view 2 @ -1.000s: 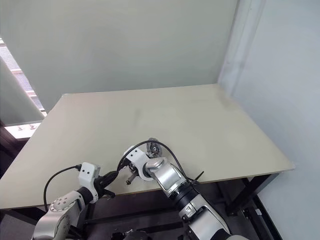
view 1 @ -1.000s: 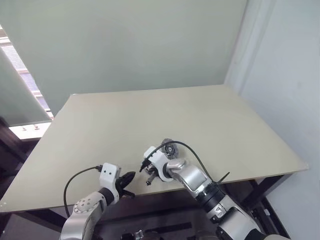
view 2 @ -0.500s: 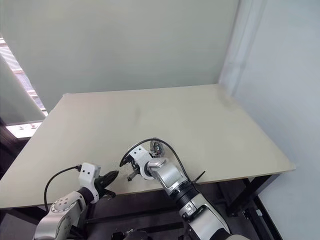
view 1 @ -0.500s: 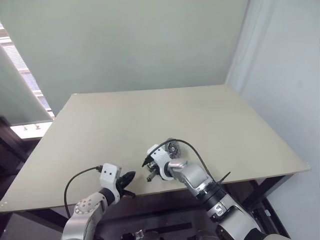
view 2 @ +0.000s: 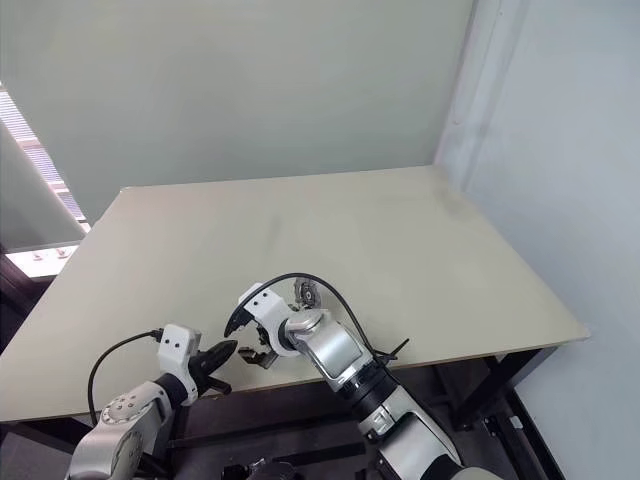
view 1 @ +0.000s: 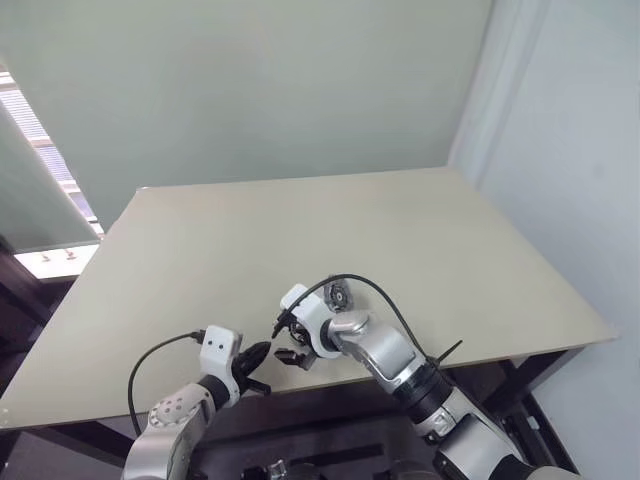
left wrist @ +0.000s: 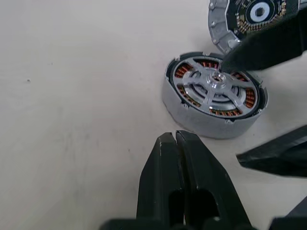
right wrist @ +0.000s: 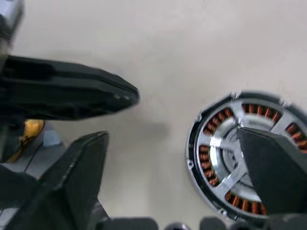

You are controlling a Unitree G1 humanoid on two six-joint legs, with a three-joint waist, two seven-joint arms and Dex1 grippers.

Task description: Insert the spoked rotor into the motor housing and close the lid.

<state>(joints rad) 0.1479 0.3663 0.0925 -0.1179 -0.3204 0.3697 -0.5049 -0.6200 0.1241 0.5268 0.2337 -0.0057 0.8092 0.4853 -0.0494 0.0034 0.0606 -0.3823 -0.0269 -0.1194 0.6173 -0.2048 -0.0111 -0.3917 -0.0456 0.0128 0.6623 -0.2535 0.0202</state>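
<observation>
A pale beige worktop [view 1: 300,230] carries a silver-grey round motor housing [left wrist: 213,96]. Inside it sits a shiny silver spoked rotor [left wrist: 214,85], ringed by copper-orange coils. Beside it lies a grey lid [left wrist: 240,19] with a dark face and gold marks. Both grippers, left [left wrist: 180,158] and right [right wrist: 177,158], are matte black; a small yellow part shows in the right wrist view.

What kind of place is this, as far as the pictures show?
Probably a plain test room or lab. A bare beige table on a dark frame stands against a blank pale wall, beside a window with blinds. On it lie only a motor housing and its lid.
</observation>
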